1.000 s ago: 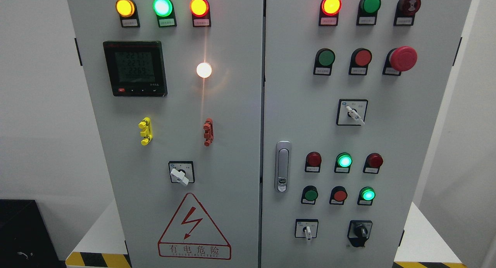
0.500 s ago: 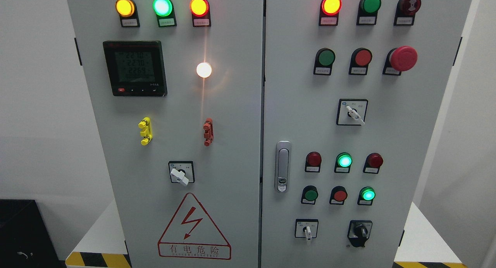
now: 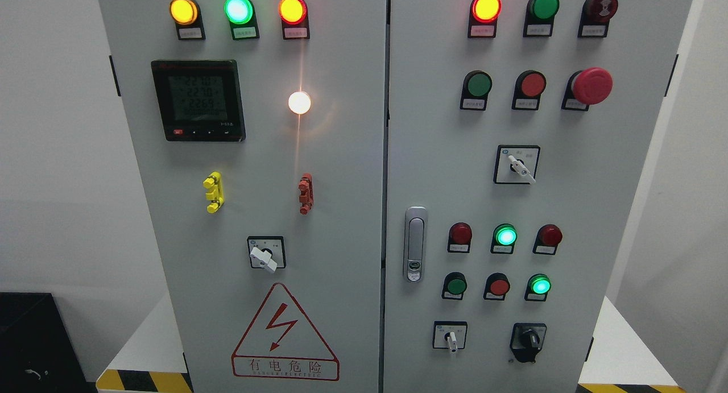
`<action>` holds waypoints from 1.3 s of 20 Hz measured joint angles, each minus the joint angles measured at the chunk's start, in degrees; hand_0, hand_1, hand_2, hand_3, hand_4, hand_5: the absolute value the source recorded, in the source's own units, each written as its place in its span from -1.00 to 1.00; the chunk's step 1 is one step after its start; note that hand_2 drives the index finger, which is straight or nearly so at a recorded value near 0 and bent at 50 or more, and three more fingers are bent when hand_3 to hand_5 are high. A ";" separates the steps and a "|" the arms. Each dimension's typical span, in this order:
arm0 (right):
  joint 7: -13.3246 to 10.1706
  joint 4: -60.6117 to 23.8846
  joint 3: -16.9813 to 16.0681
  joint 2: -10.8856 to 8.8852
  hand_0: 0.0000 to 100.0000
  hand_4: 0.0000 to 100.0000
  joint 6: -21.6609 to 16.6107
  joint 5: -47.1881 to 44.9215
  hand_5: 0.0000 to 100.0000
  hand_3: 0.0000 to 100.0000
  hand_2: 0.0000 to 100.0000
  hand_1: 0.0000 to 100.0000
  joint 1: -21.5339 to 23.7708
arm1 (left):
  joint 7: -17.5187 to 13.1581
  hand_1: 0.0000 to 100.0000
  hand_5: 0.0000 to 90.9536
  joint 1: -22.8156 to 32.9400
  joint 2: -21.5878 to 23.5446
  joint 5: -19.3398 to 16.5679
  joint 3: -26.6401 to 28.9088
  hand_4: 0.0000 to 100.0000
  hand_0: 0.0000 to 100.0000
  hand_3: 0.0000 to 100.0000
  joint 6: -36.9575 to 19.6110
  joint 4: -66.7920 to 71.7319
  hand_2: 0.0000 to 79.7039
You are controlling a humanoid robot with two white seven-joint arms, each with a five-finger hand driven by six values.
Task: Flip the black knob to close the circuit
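Note:
The black knob (image 3: pixel 530 340) sits at the lower right of the grey control cabinet's right door (image 3: pixel 569 211), on a black base. Its grip stands roughly upright. To its left is a small white-handled selector switch (image 3: pixel 450 336). Neither of my hands nor either arm shows in the head view.
The right door carries lit and unlit push buttons, a red mushroom stop button (image 3: pixel 591 86), a white selector (image 3: pixel 517 164) and a silver door latch (image 3: pixel 414 244). The left door has a digital meter (image 3: pixel 198 100), a white selector (image 3: pixel 265 253) and a red warning triangle (image 3: pixel 283 335).
Only the digits on the meter have flickered; nothing else has moved.

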 measured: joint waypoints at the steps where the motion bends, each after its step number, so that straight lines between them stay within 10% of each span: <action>1: 0.22 -0.08 -0.03 -0.03 -1.00 1.00 0.15 0.03 0.99 1.00 0.92 -1.00 -0.41 | 0.00 0.11 -1.00 0.00 0.00 0.00 0.00 -1.00 -0.76 -1.00 0.00 0.00 -1.00; 26: 5.22 -1.24 -1.43 -1.34 -1.00 1.00 2.26 1.46 0.99 1.00 0.92 -1.00 -7.08 | -0.06 0.11 -1.00 0.00 0.00 0.00 -0.01 -1.00 -0.76 -1.00 0.00 0.00 -1.00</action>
